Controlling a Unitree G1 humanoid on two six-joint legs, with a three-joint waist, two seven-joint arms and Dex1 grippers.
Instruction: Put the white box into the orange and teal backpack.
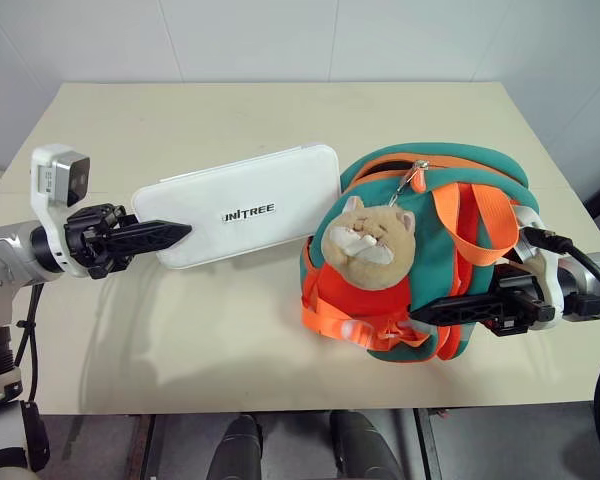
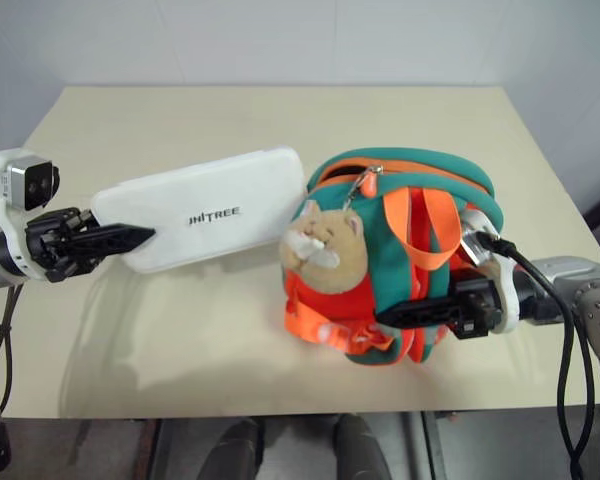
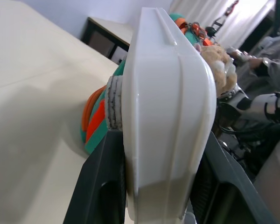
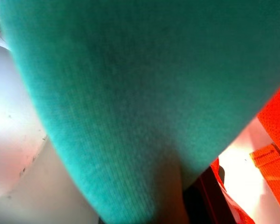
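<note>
Near right: right tool (image 1: 430, 313) closed on teal fabric at near side of orange and teal backpack (image 1: 450, 215), fingers pointing left. Backpack resting on desk (image 1: 180, 340), right of centre, plush hamster (image 1: 368, 240) on near-left face, zipper pull (image 1: 416, 176) at top.

Near left: left tool (image 1: 165, 235) clamped on left short end of white box (image 1: 245, 205), fingers pointing right.

Box held above desk, long axis running left to right, right end slightly farther and just beside backpack's left flank.

Judged next: insertion along long axis, rightward. Left arm carrying box; right arm holding backpack. Whether zipper gap is wide enough: cannot tell.
</note>
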